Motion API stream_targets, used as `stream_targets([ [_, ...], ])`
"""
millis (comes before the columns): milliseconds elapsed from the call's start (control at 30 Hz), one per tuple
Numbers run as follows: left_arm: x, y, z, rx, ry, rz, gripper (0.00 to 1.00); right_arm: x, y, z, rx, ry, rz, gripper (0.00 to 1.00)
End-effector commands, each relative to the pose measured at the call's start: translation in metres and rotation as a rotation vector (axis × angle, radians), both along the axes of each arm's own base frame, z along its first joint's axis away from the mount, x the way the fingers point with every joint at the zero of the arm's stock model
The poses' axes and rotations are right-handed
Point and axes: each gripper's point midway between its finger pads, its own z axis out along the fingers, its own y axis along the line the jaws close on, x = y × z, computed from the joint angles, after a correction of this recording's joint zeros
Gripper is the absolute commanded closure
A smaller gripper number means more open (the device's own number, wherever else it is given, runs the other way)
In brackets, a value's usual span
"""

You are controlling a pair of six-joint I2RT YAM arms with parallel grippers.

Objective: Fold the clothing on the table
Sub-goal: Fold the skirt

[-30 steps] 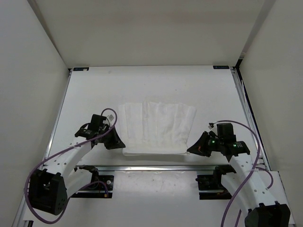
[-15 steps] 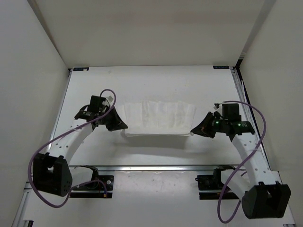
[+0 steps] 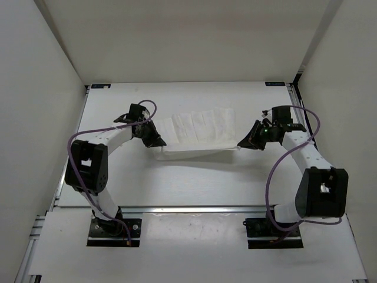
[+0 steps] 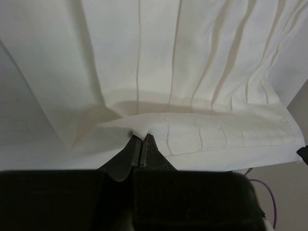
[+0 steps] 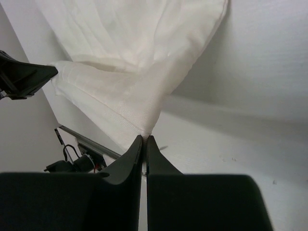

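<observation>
While both my jaws clamp its lower corners, left gripper [image 3: 155, 143] and right gripper [image 3: 241, 145], the white ribbed garment [image 3: 197, 125] sits centre-frame, lower edge raised off the table [image 3: 177, 180]. Thin, limp, light; likely sags mid-span. Corner grips suit it.

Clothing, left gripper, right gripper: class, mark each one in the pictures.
clothing [image 3: 197, 127], top external view, ribbed middle of the fabric
left gripper [image 4: 141, 138], left wrist view, midway between its shut fingers
right gripper [image 5: 145, 138], right wrist view, midway between its shut fingers
</observation>
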Motion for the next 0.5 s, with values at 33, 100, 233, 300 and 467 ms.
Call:
stream_targets([
  [33, 0.058, 0.064, 0.0, 0.224, -0.104, 0.19, 1.0, 0.06, -0.045, 0.012, -0.157, -0.164, -0.079, 1.0],
  [100, 0.066, 0.067, 0.005, 0.213, -0.112, 0.196, 1.0, 0.07, -0.044, 0.015, -0.153, -0.165, -0.073, 1.0],
  [233, 0.052, 0.066, 0.021, 0.21, -0.143, 0.169, 1.0, 0.06, -0.047, 0.016, -0.186, -0.139, -0.062, 1.0],
  [300, 0.027, 0.066, 0.018, 0.211, -0.121, 0.162, 1.0, 0.046, -0.041, 0.018, -0.199, -0.131, -0.044, 1.0],
  [467, -0.025, 0.057, 0.036, 0.146, -0.122, 0.153, 1.0, -0.015, -0.015, -0.004, -0.189, -0.017, 0.013, 1.0],
])
